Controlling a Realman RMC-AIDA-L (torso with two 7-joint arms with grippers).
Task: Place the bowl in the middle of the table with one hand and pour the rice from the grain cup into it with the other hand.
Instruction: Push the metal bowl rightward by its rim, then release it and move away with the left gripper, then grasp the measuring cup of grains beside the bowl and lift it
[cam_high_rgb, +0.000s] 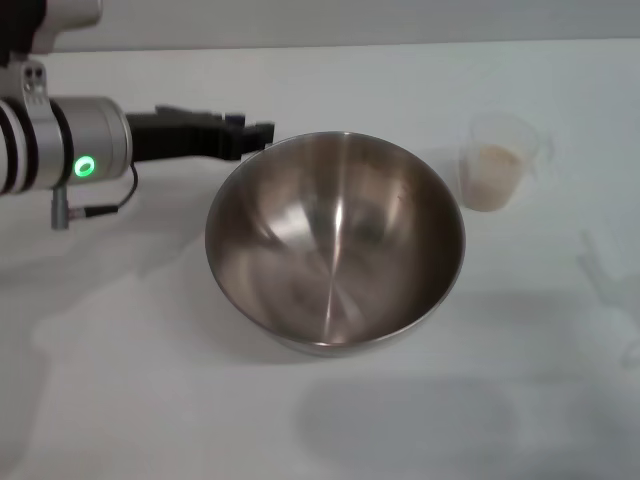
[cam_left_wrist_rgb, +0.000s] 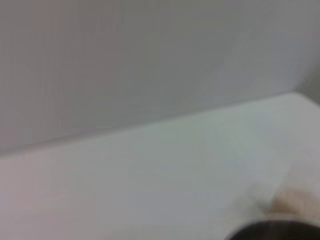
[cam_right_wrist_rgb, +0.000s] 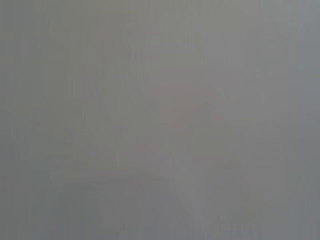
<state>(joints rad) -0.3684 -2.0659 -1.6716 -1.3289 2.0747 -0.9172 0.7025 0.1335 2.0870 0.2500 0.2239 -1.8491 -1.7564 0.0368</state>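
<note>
The steel bowl (cam_high_rgb: 335, 245) is in the middle of the white table (cam_high_rgb: 120, 380), upright, with its inside in view from above, and it looks empty. My left gripper (cam_high_rgb: 252, 138) reaches in from the left and is just beside the bowl's far left rim, slightly open and not holding it. The clear grain cup (cam_high_rgb: 500, 160) stands upright to the bowl's far right, apart from it, with pale rice (cam_high_rgb: 493, 172) in it. In the left wrist view a dark piece of the bowl's rim (cam_left_wrist_rgb: 280, 231) shows, with a beige blur of rice (cam_left_wrist_rgb: 292, 200) beyond it. The right gripper is not in view.
The table's far edge meets a grey wall (cam_high_rgb: 400, 20) behind the bowl and cup. A faint pale shape (cam_high_rgb: 610, 280) lies near the right edge of the head view. The right wrist view shows only plain grey.
</note>
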